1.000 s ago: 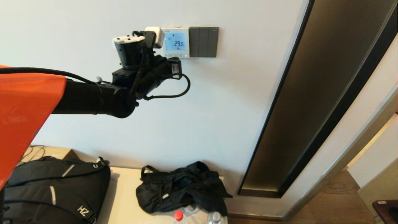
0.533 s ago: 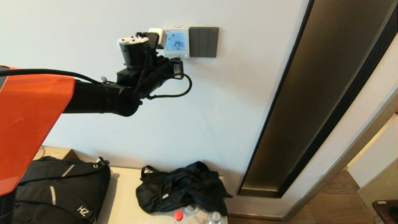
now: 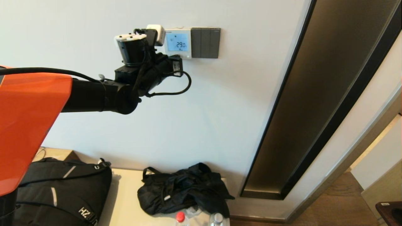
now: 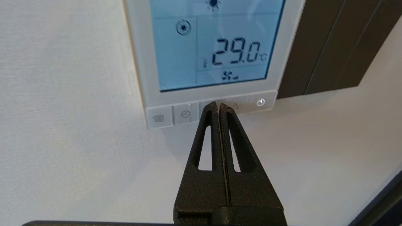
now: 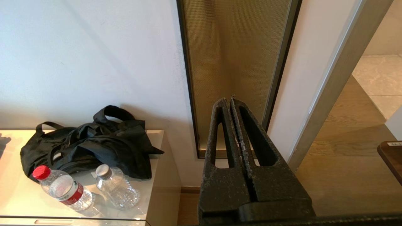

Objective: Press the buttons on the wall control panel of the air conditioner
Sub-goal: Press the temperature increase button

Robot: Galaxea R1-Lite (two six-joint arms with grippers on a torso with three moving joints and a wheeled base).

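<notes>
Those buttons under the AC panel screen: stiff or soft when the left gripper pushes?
Probably short, firm travel: the button row is shallow keys set flush in a rigid wall-mounted control panel. The shut left gripper gives a narrow tip, which could slip onto a neighbouring key.

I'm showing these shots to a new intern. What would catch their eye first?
Probably the glowing pale-blue thermostat screen reading 29.0 on the white wall, beside a dark grey switch plate. Next, the black left gripper, fingers shut, its tip at the row of white buttons under the screen. The right gripper hangs idle, shut, facing a bronze mesh wall panel.
</notes>
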